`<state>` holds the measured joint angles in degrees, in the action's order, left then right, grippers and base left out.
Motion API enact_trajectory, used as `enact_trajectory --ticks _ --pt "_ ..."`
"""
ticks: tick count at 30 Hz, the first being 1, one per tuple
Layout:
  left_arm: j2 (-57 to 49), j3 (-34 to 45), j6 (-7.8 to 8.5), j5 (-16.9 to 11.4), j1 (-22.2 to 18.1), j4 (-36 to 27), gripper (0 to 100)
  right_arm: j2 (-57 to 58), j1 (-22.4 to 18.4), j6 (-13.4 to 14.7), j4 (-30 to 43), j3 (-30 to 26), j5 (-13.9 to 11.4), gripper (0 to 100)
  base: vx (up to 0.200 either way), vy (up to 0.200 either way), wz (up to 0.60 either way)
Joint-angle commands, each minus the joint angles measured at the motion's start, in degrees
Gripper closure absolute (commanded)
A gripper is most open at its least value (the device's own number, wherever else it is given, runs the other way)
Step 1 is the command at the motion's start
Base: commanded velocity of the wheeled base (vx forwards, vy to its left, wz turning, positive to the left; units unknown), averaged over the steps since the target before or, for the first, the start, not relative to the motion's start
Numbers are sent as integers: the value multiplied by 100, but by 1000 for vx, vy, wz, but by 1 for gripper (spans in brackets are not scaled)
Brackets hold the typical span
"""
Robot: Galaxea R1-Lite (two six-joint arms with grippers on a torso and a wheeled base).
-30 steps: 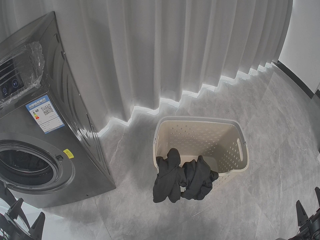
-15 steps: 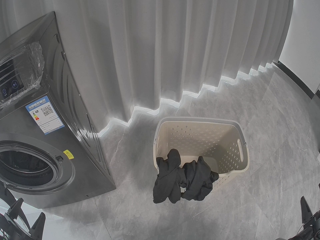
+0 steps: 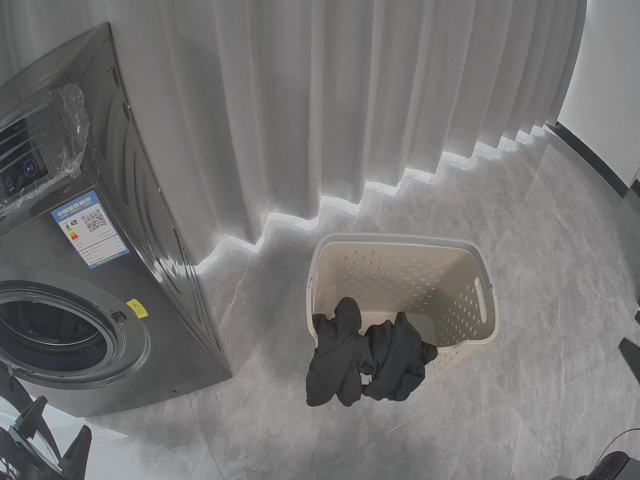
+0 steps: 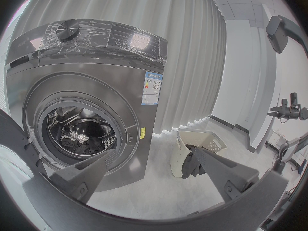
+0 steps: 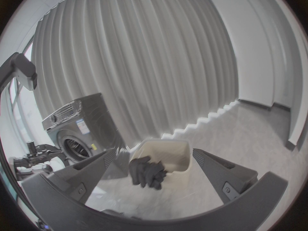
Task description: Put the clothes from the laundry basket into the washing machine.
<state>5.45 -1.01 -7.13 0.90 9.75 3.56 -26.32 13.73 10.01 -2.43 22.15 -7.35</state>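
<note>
A cream laundry basket (image 3: 400, 239) stands on the floor in front of the curtain. Dark clothes (image 3: 363, 361) hang over its near rim, and the rest of the basket looks bare. To the left is the grey washing machine (image 3: 100, 255), its round opening uncovered; dark clothes (image 4: 83, 145) lie in the drum. My left gripper (image 3: 60, 421) is low in front of the machine, open and holding nothing (image 4: 154, 153). My right gripper (image 5: 153, 153) is open too, some way back from the basket (image 5: 173, 154) and its clothes (image 5: 146, 174).
A white curtain (image 3: 333, 88) runs along the back. A wall with dark skirting (image 3: 593, 161) closes off the right side. Bare grey floor (image 3: 267, 341) separates the machine from the basket.
The right gripper's fingers have slid toward the right edge of the head view and mostly left it. The left gripper, basket and clothes have not moved.
</note>
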Motion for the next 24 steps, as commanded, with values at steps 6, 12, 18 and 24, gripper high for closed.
enact_trajectory --ticks 6,12,18,24 --pt "9 84 -8 -2 0 4 0 -2800 1044 388 -223 378 -733 0 0 0 0" --pt "9 84 -69 -2 0 4 0 -4180 895 581 -1225 325 -1119 0 0 0 0" --pt "9 84 -78 -2 0 4 0 -5454 912 564 -2104 351 -1102 0 0 0 0" --pt "9 84 -34 -2 0 -4 0 -6623 930 555 -3001 387 -935 0 0 0 0"
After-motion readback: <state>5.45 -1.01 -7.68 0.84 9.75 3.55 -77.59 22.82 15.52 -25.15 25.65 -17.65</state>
